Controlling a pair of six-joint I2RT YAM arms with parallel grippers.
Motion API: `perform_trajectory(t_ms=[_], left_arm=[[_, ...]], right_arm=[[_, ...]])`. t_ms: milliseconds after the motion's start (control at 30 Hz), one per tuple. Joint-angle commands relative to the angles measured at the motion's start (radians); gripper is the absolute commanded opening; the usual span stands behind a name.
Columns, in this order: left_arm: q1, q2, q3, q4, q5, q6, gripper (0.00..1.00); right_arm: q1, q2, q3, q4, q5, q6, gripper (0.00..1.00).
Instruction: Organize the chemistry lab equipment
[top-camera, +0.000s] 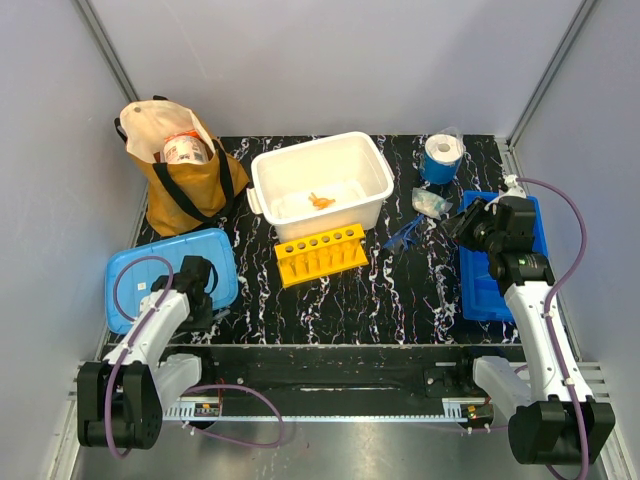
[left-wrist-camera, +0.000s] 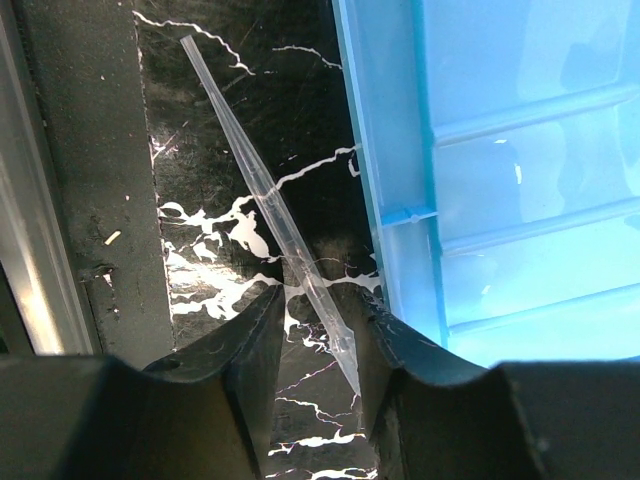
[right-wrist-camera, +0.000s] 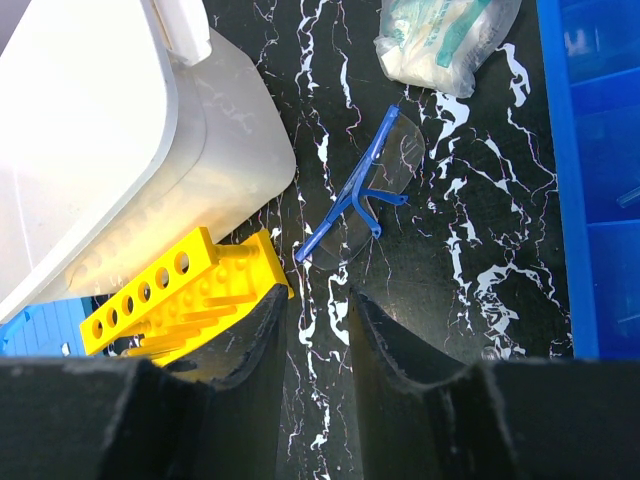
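Bench (top-camera: 400, 290): black with white streaks, fills the middle of the top view.
Brown bag (top-camera: 185, 185): stands at the upper left of the bench, top open.
White tub (top-camera: 320, 225): upper middle, just right of the bag.
Light blue lid (top-camera: 220, 262): lies flat at the lower left.
Blue tray (top-camera: 478, 290): at the right edge, partly under the right arm.
Yellow rack (top-camera: 320, 253): right in front of the white tub, a row of holes on top.
Left gripper (left-wrist-camera: 320, 300): low over the bench beside the lid's edge, fingers apart, not squeezing anything.
Right gripper (right-wrist-camera: 318, 297): fingers apart with nothing between them, bare bench below.
Blue roll (top-camera: 440, 158): upper right, behind the packet.
Safety glasses (right-wrist-camera: 365, 190): clear with a blue frame, on the bench between the tub and the blue tray.
Small clear packet (right-wrist-camera: 440, 40): just above the glasses in the right wrist view.
Thin clear tube (left-wrist-camera: 265, 195): lies slanted on the bench, lower end in the gap of the left gripper.
Orange piece (top-camera: 320, 201): tiny, on the tub's floor.
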Motion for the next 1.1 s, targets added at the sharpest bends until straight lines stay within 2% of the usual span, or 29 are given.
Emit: perform_trajectory(t_ms=[0, 100, 267, 467, 500, 667, 833, 900, 1067], left_arm=[[0.009, 0.029, 0.003, 0.001, 0.000, 0.005, 0.36], [0.009, 0.048, 0.007, 0.000, 0.003, 0.014, 0.30], [0.009, 0.081, 0.021, -0.005, 0.029, 0.033, 0.27], [0.009, 0.078, 0.036, -0.026, 0.055, 0.051, 0.02], [0.009, 0.069, 0.039, -0.037, 0.053, 0.051, 0.00], [0.009, -0.001, 0.102, -0.111, 0.065, 0.073, 0.00], [0.008, -0.093, 0.179, -0.164, 0.087, 0.105, 0.00], [0.008, -0.127, 0.196, -0.160, 0.102, 0.129, 0.00], [0.000, -0.176, 0.262, -0.092, 0.133, 0.318, 0.00]], right_arm=[[0.007, -0.010, 0.038, 0.029, 0.002, -0.013, 0.36], [0.007, -0.010, 0.040, 0.029, 0.002, -0.012, 0.36], [0.007, -0.011, 0.041, 0.032, 0.004, -0.015, 0.37], [0.007, -0.018, 0.035, 0.032, 0.004, -0.027, 0.37], [0.007, -0.022, 0.036, 0.029, 0.005, -0.029, 0.37], [0.005, -0.037, 0.053, 0.010, -0.022, -0.042, 0.38], [0.015, -0.031, 0.078, 0.009, -0.153, -0.029, 0.39], [0.067, -0.039, 0.086, 0.009, -0.153, -0.024, 0.40], [0.145, -0.019, 0.128, -0.011, -0.153, -0.013, 0.41]])
